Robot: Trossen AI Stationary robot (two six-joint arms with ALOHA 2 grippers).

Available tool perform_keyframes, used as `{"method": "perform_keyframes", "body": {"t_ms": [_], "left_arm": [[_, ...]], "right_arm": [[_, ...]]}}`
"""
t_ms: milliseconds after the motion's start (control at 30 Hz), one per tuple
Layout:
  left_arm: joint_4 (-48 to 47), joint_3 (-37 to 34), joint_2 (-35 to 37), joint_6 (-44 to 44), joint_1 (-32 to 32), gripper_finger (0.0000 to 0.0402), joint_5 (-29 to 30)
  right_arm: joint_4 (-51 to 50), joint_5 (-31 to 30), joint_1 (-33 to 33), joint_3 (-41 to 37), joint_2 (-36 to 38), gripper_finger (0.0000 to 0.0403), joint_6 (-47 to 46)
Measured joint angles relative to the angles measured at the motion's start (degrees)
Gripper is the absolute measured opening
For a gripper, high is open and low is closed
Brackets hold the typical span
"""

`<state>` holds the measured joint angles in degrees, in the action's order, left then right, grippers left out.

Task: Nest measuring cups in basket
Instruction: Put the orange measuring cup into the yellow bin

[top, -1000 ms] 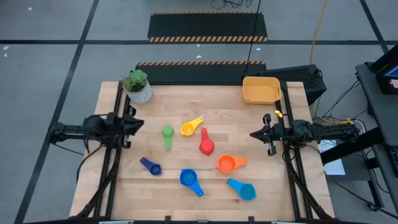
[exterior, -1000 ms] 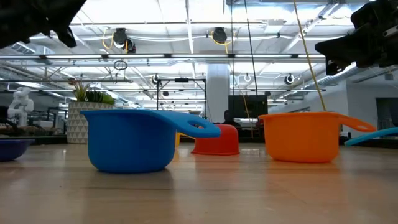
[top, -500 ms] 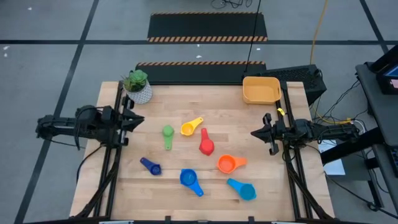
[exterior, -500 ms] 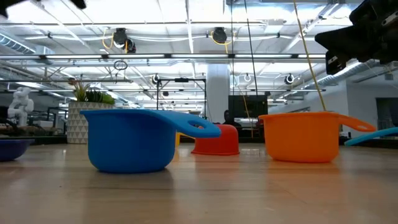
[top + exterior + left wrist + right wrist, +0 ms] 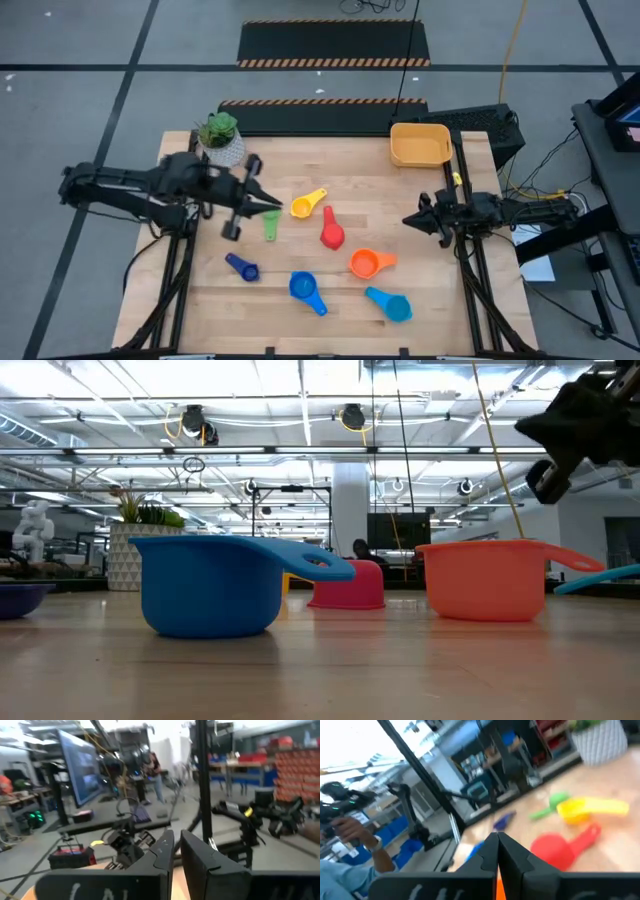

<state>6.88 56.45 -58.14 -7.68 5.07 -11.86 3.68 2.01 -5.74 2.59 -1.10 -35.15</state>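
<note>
Inspector: Cups and basket?
Clerk: Seven measuring cups [image 5: 331, 230] lie loose, basket [image 5: 419, 146] beyond them.
Inspector: Grippers?
Clerk: Left gripper [image 5: 272, 204], over green cup [image 5: 270, 213], nearly closed, empty. Right gripper [image 5: 408, 219] beside basket, closed, empty.

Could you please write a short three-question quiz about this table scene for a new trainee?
1. True or false: the yellow-orange basket already holds a measuring cup.
2. Which cup lies nearest the left claw? A) green cup B) light blue cup C) orange cup
3. Fill in: the right claw is ____ (open or shut) and holds nothing.

Key: 1 false; 2 A; 3 shut
</note>
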Motion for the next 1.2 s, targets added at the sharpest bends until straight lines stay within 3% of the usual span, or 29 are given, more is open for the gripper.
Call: {"method": "perform_keyframes", "body": {"t_ms": [267,400,600,1033,1200], "left_arm": [[-5.5,11.1,-13.98,-6.95,4.26,0.0037,0.11],[-10.8,15.71,-19.98,-7.77,6.16,0.0037,0.63],[-14.99,21.12,-27.67,-8.4,8.62,0.0037,4.59],[-23.61,34.27,-42.86,-10.92,12.27,0.0037,4.37],[-25.21,36.82,-47.95,-12.22,12.4,0.0038,4.2]], "right_arm": [[-1.2,0.64,0.0,0.02,-5.13,0.0,-1.17],[-0.56,-2.01,0.02,0.51,-6.53,0.0,-0.02],[-1.48,-2.22,0.09,3.41,-6.77,0.0,0.43],[-5.24,-2.32,0.09,5.42,-6.8,0.0,0.56],[-5.99,0.86,0.09,5.59,-6.71,0.0,0.07]]}}
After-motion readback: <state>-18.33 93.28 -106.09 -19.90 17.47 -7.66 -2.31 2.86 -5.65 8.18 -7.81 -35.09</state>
